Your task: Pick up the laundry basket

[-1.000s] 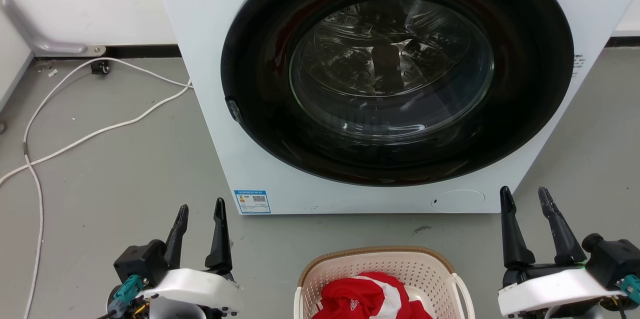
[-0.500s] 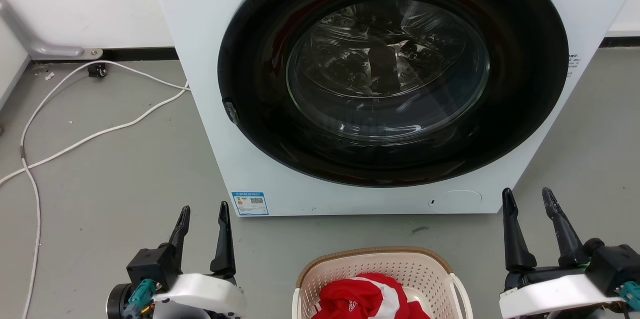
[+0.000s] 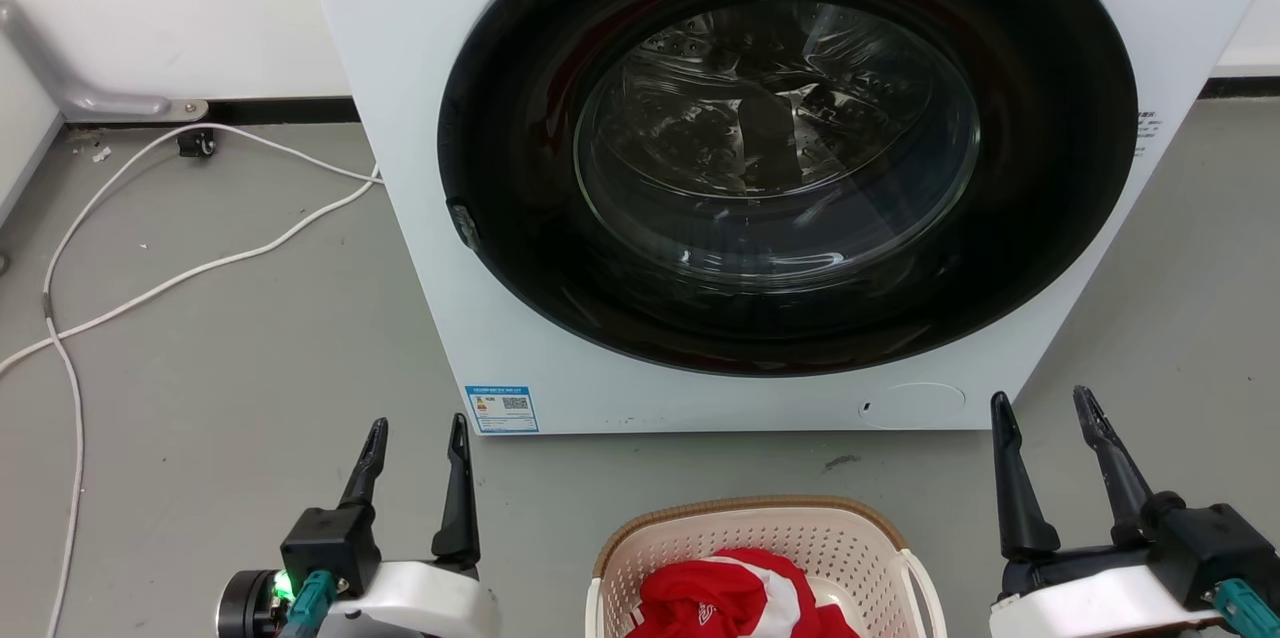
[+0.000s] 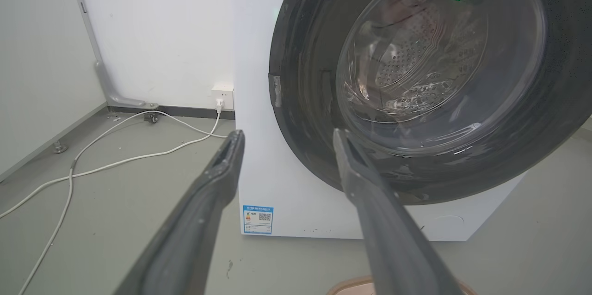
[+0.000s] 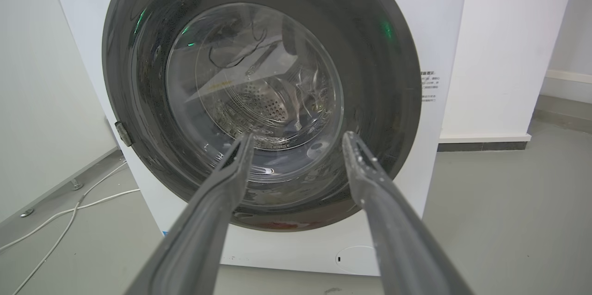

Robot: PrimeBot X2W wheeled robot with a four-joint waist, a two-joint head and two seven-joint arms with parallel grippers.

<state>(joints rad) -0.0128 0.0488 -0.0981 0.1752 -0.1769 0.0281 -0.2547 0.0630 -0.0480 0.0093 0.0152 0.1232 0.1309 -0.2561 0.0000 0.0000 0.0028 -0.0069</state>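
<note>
**A:** Where are your grippers?

**B:** Your left gripper point(image 3: 418, 420) hangs at the lower left, fingers spread apart with nothing between them; your right gripper point(image 3: 1040, 394) hangs at the lower right, likewise apart and empty; both point toward the washing machine point(image 3: 400, 168).

**A:** And the laundry basket?

**B:** The laundry basket point(image 3: 745, 504) sits on the grey floor point(image 3: 250, 368) between your two grippers, touching neither, just in front of the machine's round door point(image 3: 790, 148); a red and white garment point(image 3: 735, 593) lies inside it; a white cable point(image 3: 200, 265) trails across the floor to your left.
</note>
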